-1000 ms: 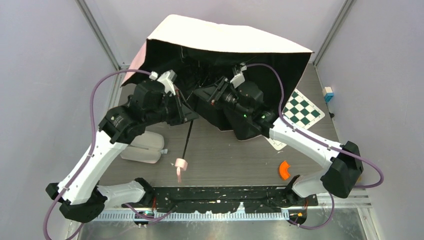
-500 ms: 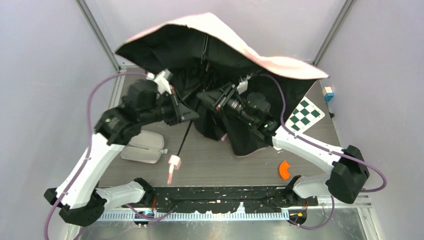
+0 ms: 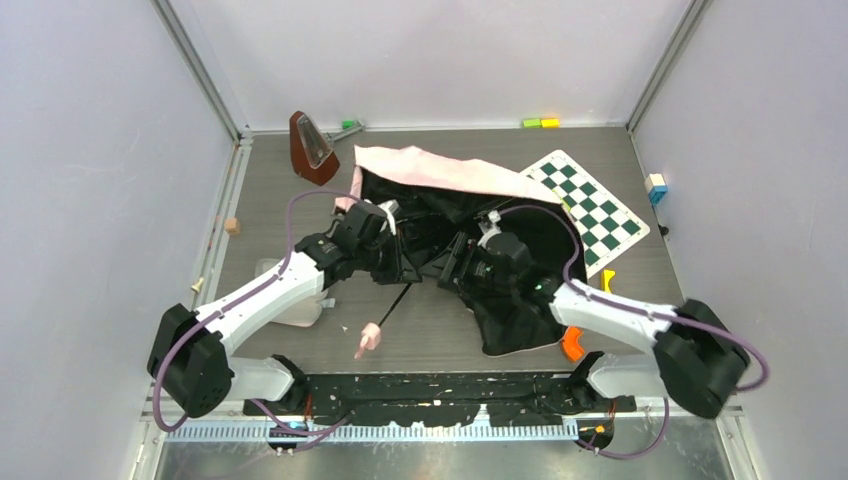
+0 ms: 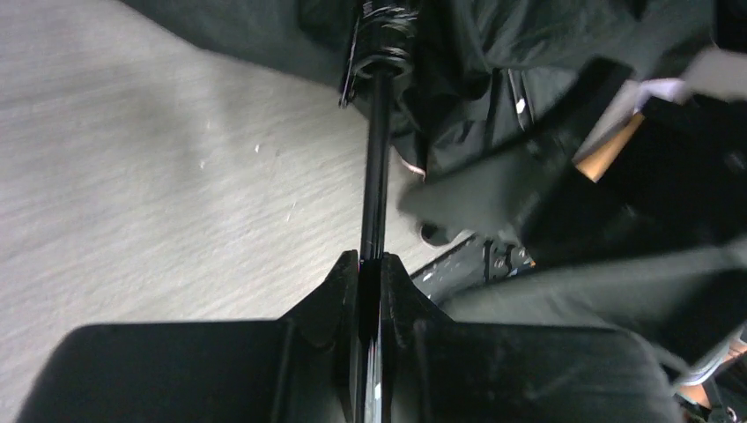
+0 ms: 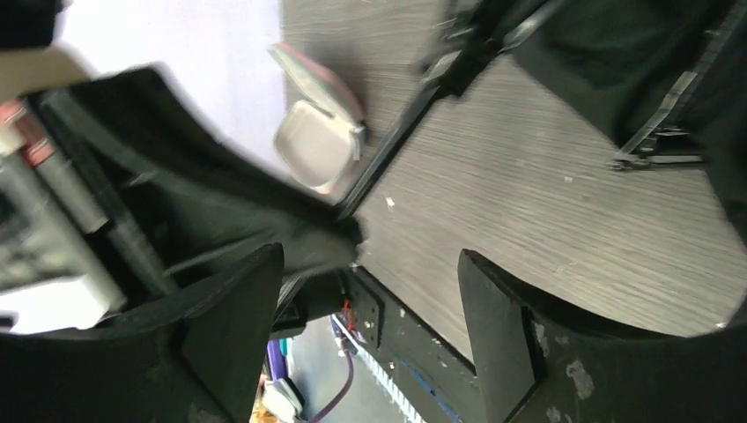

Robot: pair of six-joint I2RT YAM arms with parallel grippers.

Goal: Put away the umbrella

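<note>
- I am working the folding stage: the umbrella is held slumped above the counter, its black canopy bunched between the two arms, with the pale pink side showing along the far edge.
- The left fingers are clamped together on the thin black shaft, just below the runner and spring, as the left wrist view shows.
- The right fingers are standing apart with nothing between them, hovering over bare counter beside the dark fabric.
- The pink handle is pointing toward the near edge, off the canopy and free of both arms.
- One corner of the cloth is reaching toward the checkerboard mat; the metronome is standing well apart at the back.
- I judge the task partway done: collapsed, but loose and not yet bundled.
- Next I would keep the shaft pinned with the left arm and bring the right one onto the loose fabric, gathering it toward the shaft without snagging a rib.
</note>
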